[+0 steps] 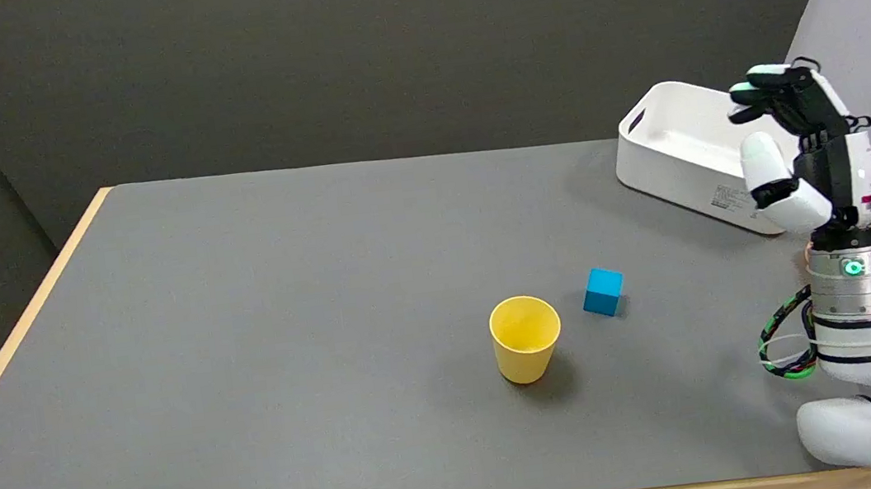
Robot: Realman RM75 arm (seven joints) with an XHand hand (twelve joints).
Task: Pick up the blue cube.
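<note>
A small blue cube (602, 291) sits on the grey table (289, 337), right of centre. My right hand (801, 145) is raised above the table's right edge, well to the right of the cube and apart from it. Its fingers point upward and are spread, and it holds nothing. The arm rises from the lower right corner of the picture.
A yellow cup (526, 338) stands upright just left of the cube, a little nearer to me. A white bin (687, 160) lies at the back right, partly behind my hand. The table's wooden edge runs along the front and sides.
</note>
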